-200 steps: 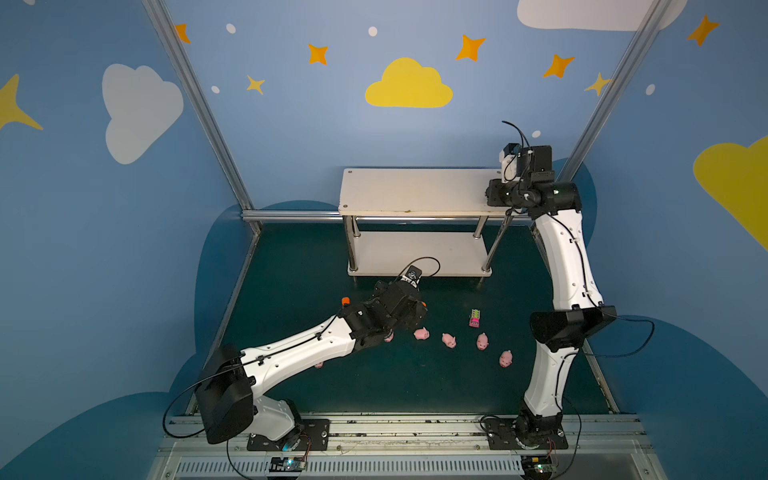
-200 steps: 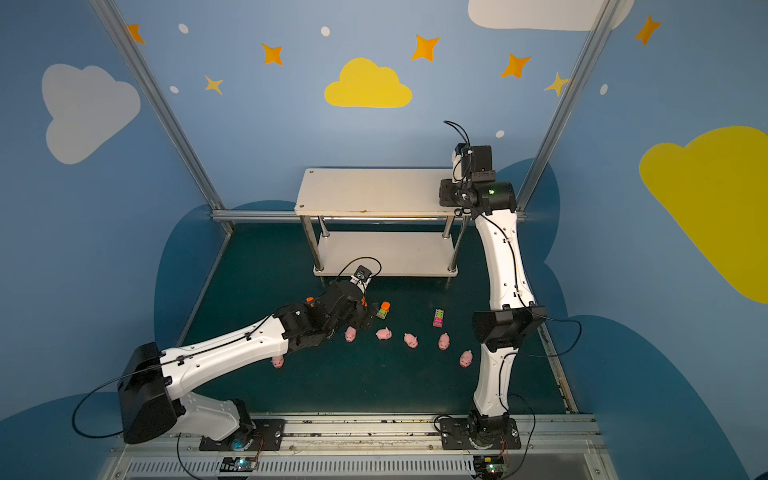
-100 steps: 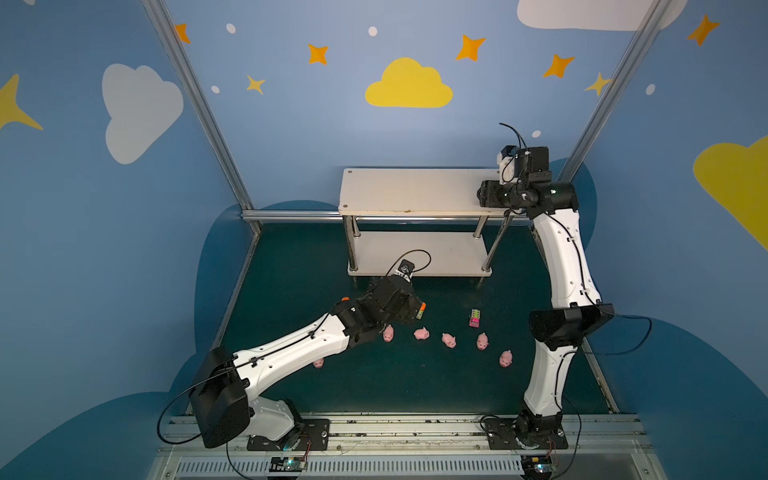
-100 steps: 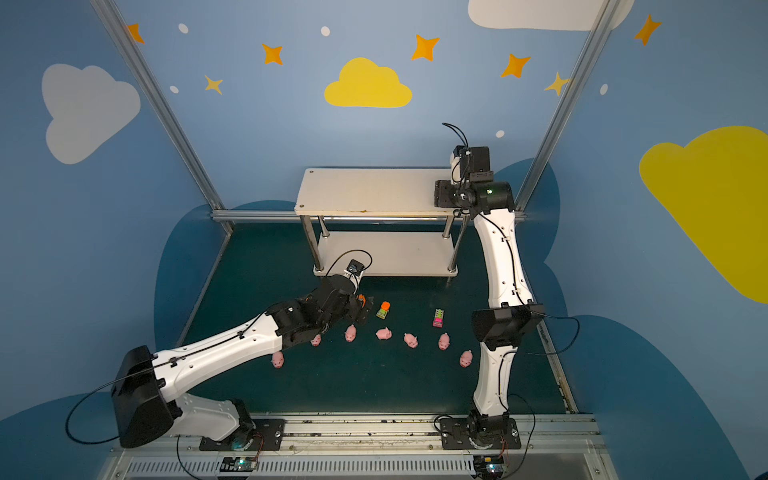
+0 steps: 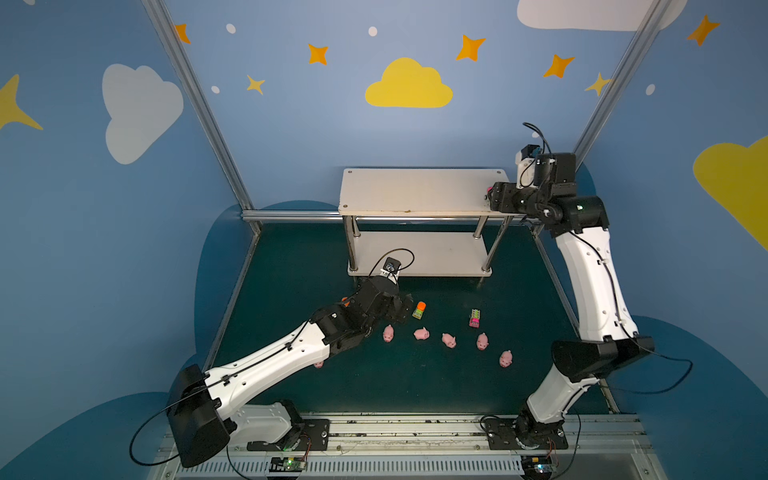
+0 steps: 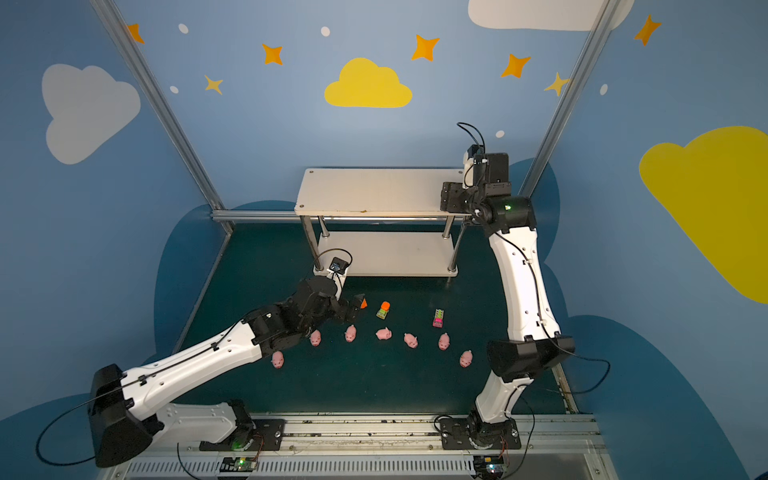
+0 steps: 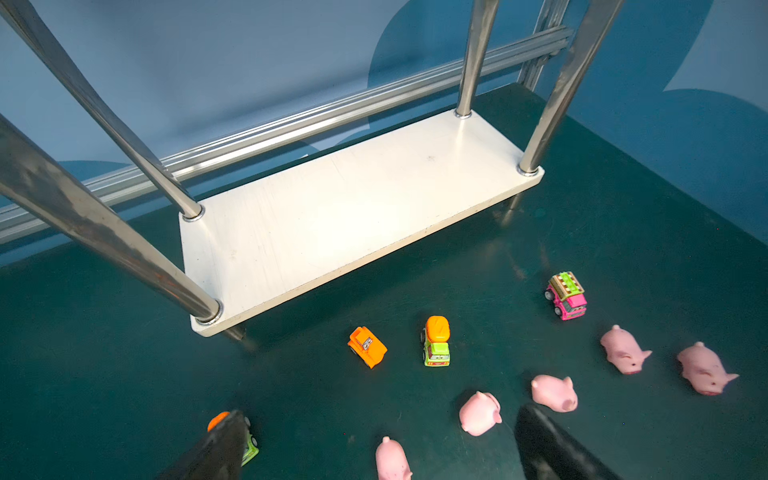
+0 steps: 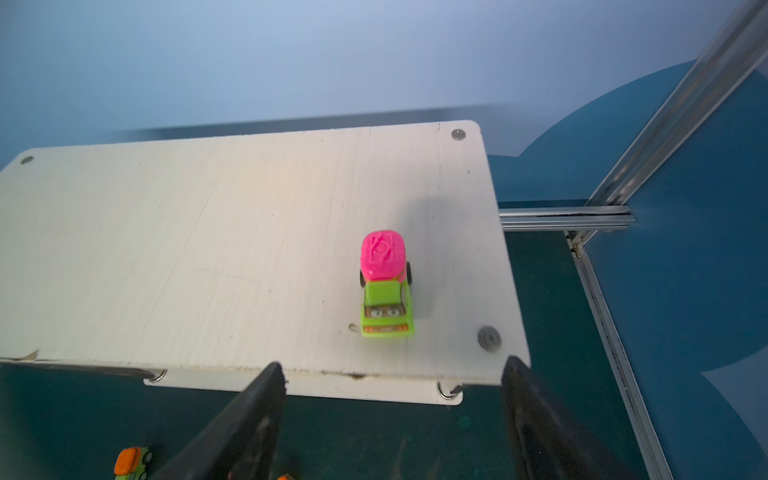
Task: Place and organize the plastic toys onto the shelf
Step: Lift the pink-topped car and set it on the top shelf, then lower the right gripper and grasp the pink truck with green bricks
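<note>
- Blue walls with clouds and stars; a dark green mat (image 5: 374, 386) is laid below, with the shelf (image 5: 415, 191) at upper centre in both top views.
- The right gripper (image 8: 395, 415) is found spread and empty at the right end of the top board (image 8: 208, 249). A green truck (image 8: 384, 286) with a pink drum stands free on that board, nose toward the gripper.
- The lower board (image 7: 353, 208) is seen bare.
- The left gripper (image 7: 382, 413) is held high over the mat, jaws wide, nothing gripped.
- Left on the mat before the shelf:
  - seven pigs (image 6: 383, 333) in a loose row
  - an orange car (image 7: 367, 347)
  - a mixer (image 7: 436, 343)
  - a pink truck (image 7: 567, 296)
  - a further car (image 7: 251, 440), half hidden behind a finger
- The nearest pig (image 7: 392, 459) is seen between the left fingers (image 7: 540, 440), cut by the bottom edge of the left wrist view. Its long axis appears to run across the closing line, so the narrow width would be clamped.
- The left arm is judged nearer to every floor toy; the right is well apart from them.
</note>
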Controlling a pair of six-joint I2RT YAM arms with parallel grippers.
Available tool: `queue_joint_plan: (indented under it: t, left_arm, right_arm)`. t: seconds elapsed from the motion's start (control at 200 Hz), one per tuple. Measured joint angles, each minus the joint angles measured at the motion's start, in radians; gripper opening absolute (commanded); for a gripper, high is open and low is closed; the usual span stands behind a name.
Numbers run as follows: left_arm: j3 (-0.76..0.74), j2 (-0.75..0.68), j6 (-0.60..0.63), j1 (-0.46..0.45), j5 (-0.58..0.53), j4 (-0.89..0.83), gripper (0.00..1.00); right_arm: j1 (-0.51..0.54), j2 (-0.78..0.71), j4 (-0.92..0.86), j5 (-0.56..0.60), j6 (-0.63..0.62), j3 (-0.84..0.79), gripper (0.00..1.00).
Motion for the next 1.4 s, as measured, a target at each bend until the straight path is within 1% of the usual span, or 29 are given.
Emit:
queue_joint_plan:
  t: [0.175, 0.375, 0.456, 0.561, 0.656, 0.741, 0.836, 0.976, 1.046, 1.126, 1.242, 1.397]
  left_arm:
    - [-0.065, -0.101, -0.032, -0.008, 0.034, -0.002, 1.00]
    - [-0.156, -0.197, -0.085, -0.028, 0.058, -0.005, 1.00]
    - [-0.200, -0.226, -0.111, -0.040, 0.062, -0.005, 1.00]
    - [-0.265, -0.257, -0.151, -0.056, 0.065, 0.000, 1.00]
    - [-0.319, -0.261, -0.186, -0.067, 0.070, 0.012, 1.00]
    - [-0.356, -0.236, -0.217, -0.075, 0.081, 0.031, 1.00]
    - [-0.376, -0.186, -0.246, -0.080, 0.094, 0.058, 1.00]
    - [-0.387, -0.152, -0.271, -0.082, 0.108, 0.076, 1.00]
    - [-0.377, -0.113, -0.285, -0.083, 0.117, 0.106, 1.00]
    - [-0.371, -0.045, -0.290, -0.084, 0.126, 0.134, 1.00]
    - [-0.359, 0.021, -0.290, -0.084, 0.138, 0.135, 1.00]
    - [-0.296, 0.107, -0.288, -0.083, 0.147, 0.142, 1.00]
  right_arm:
    - [0.076, -0.248, 0.063, 0.051, 0.038, -0.318, 0.80]
    - [0.220, -0.427, 0.103, 0.120, 0.102, -0.606, 0.79]
    - [0.269, -0.485, 0.124, 0.138, 0.139, -0.739, 0.78]
    - [0.301, -0.541, 0.156, 0.150, 0.201, -0.925, 0.77]
    - [0.317, -0.562, 0.193, 0.157, 0.257, -1.075, 0.76]
    - [0.319, -0.564, 0.226, 0.160, 0.294, -1.175, 0.76]
    - [0.318, -0.563, 0.256, 0.166, 0.328, -1.239, 0.76]
    - [0.318, -0.563, 0.292, 0.177, 0.354, -1.252, 0.76]
    - [0.287, -0.555, 0.338, 0.180, 0.374, -1.271, 0.76]
    - [0.226, -0.528, 0.375, 0.177, 0.391, -1.306, 0.76]
    - [0.149, -0.474, 0.402, 0.155, 0.410, -1.347, 0.75]
    - [0.111, -0.409, 0.442, 0.113, 0.419, -1.359, 0.75]
